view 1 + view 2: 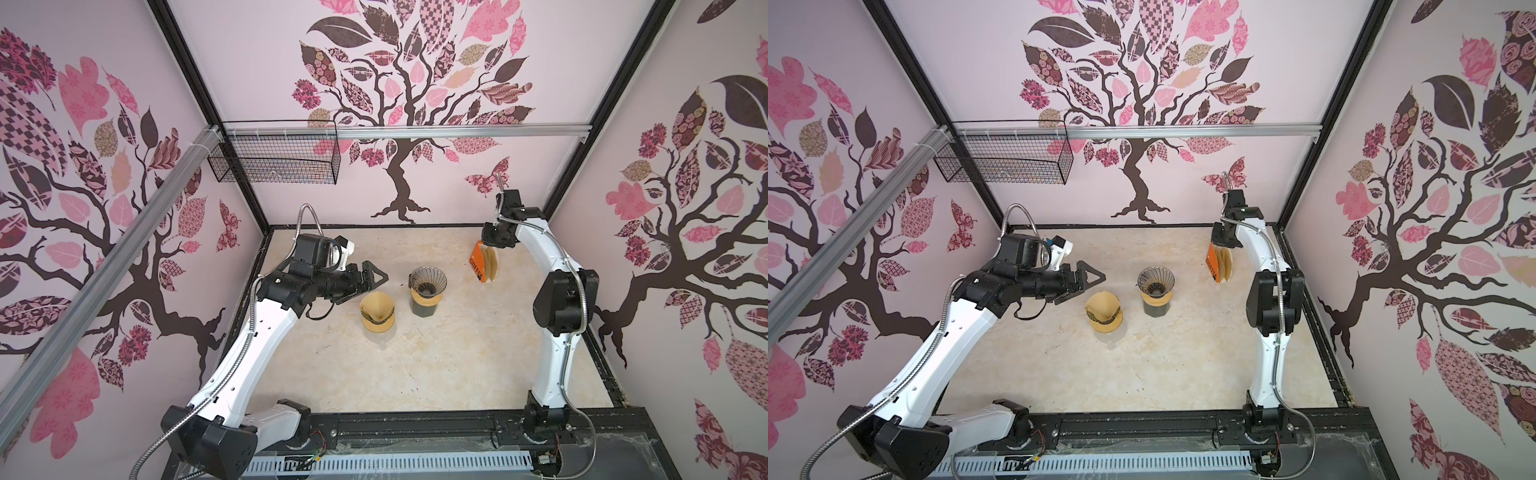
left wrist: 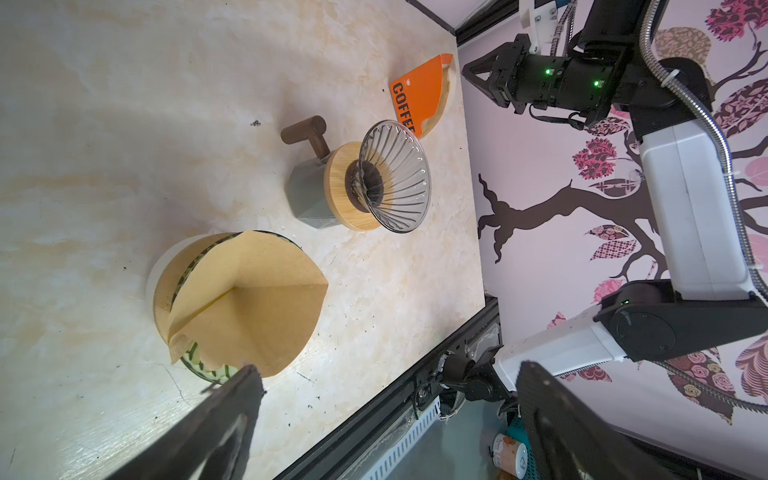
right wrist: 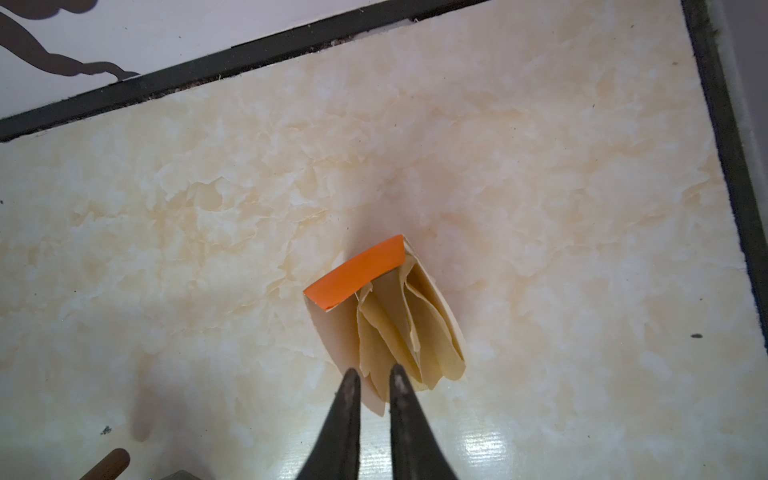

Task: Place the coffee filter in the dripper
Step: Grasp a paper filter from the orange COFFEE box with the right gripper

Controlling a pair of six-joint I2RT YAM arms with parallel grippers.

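Hanging far right, right gripper (image 3: 375, 372) has narrow jaws at crinkled tan paper filters (image 3: 399, 332) fanned in one orange card holder (image 3: 357, 274), grip uncertain; left gripper (image 1: 365, 286) gapes wide; two wooden-collared glass cones: middle dripper (image 1: 428, 278) bare, left dripper (image 1: 376, 326) paper-lined.

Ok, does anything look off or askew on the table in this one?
Yes: the paper filter in the left dripper sits crooked, creased and overhanging its rim rather than lining the cone. The glass dripper beside it stands empty.
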